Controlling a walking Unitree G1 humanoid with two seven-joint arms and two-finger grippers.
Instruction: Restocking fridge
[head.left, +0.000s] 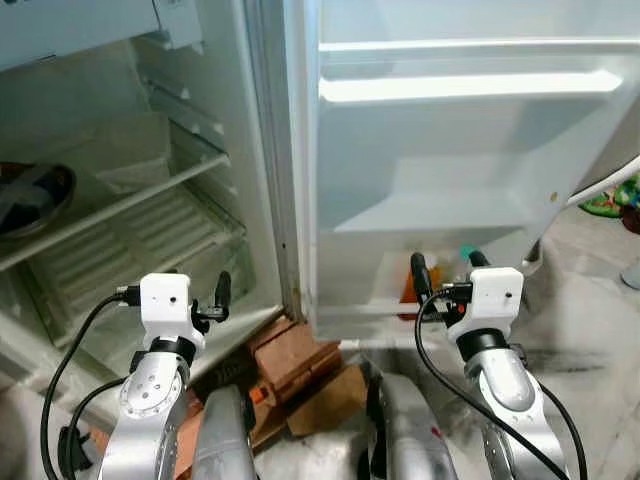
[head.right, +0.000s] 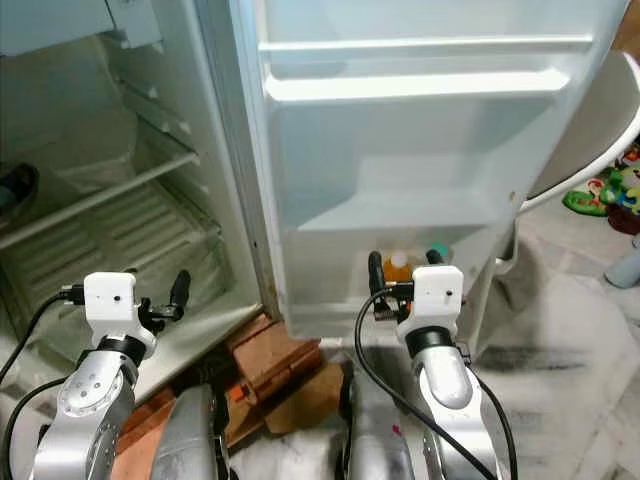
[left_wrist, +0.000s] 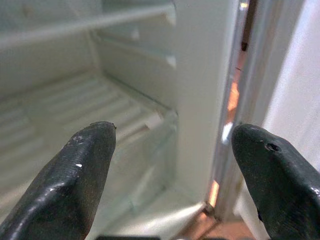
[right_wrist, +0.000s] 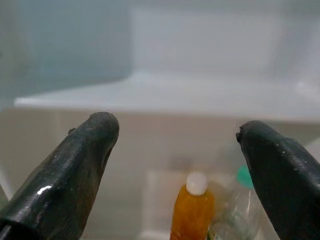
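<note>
Just ahead of the right gripper (right_wrist: 175, 150), jaws spread and empty: orange bottle (right_wrist: 192, 210) in the fridge door's bottom rack (head.left: 360, 305), beside a green-capped bottle (right_wrist: 245, 177). Left gripper (left_wrist: 170, 165) likewise spread, facing the lower shelf (head.left: 150, 235). Looks like placement finished; next, probably reaching for the door's edge.

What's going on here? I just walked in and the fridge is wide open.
The robot stands at the open fridge with both arms raised and nothing held. Its right gripper is open, facing the bottom door shelf, where an orange bottle and a green-capped bottle stand. Its left gripper is open too, pointing into the fridge's lower compartment. A dark bowl sits on an inner shelf.
</note>
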